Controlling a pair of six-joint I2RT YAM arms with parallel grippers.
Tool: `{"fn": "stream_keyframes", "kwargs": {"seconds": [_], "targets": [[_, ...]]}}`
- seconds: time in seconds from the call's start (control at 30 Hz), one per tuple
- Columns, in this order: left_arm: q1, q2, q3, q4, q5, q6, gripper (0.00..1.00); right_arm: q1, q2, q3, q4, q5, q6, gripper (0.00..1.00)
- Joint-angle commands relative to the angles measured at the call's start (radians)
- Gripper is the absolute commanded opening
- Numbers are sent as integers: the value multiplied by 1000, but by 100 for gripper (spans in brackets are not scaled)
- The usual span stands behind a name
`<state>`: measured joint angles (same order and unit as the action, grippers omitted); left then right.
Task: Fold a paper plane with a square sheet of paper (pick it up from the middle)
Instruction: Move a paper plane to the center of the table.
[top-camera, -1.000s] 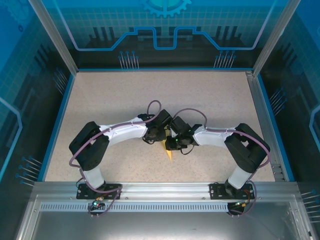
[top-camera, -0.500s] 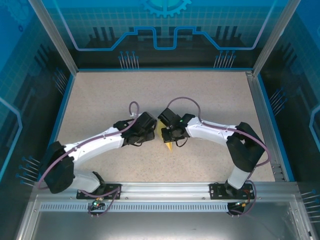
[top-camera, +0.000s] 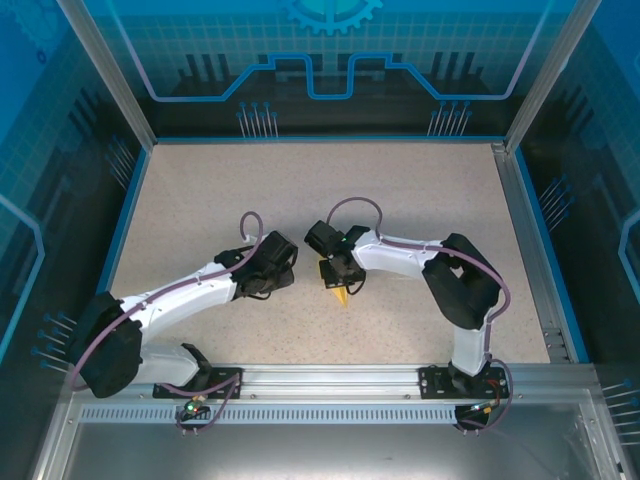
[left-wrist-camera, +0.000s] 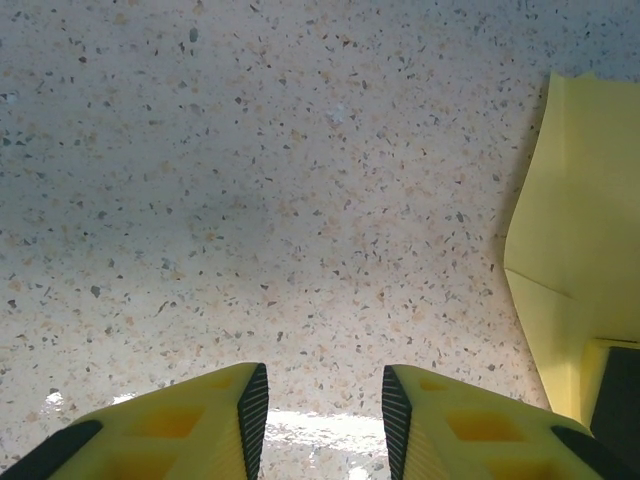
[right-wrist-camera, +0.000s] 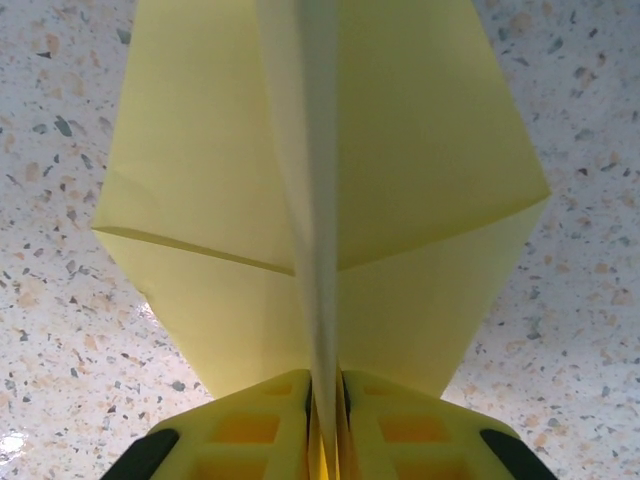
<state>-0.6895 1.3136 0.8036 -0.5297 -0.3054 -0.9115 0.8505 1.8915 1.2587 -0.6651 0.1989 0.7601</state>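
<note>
Paper plane (top-camera: 340, 294) sits a little nearer than the middle of the table (top-camera: 420, 190), wings spread, its centre crease pinched tight in the right gripper (right-wrist-camera: 325, 400). The left gripper (left-wrist-camera: 325, 400) has let go within the last second and drawn back leftward. Its jaws are parted over bare tabletop, with the plane off to its right. To my eye the folding is about done.

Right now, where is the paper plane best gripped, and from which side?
The raised centre fold of the paper plane, from above, probably: it stands up as a thin ridge between spread wings that offer no thickness, and the right gripper pinches it there.
</note>
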Motion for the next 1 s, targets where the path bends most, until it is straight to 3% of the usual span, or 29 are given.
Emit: {"fn": "stream_keyframes", "kwargs": {"seconds": [0.0, 0.5, 0.67, 0.97], "targets": [[11, -3, -8, 20, 15, -2, 39, 13, 20, 19, -16, 3, 28, 16], [10, 26, 2, 13, 25, 1, 39, -6, 72, -21, 37, -33, 45, 18], [10, 30, 4, 11, 28, 2, 40, -8, 34, -10, 36, -38, 58, 11], [10, 22, 13, 7, 34, 9, 40, -14, -32, -2, 25, 18, 138, 14]]}}
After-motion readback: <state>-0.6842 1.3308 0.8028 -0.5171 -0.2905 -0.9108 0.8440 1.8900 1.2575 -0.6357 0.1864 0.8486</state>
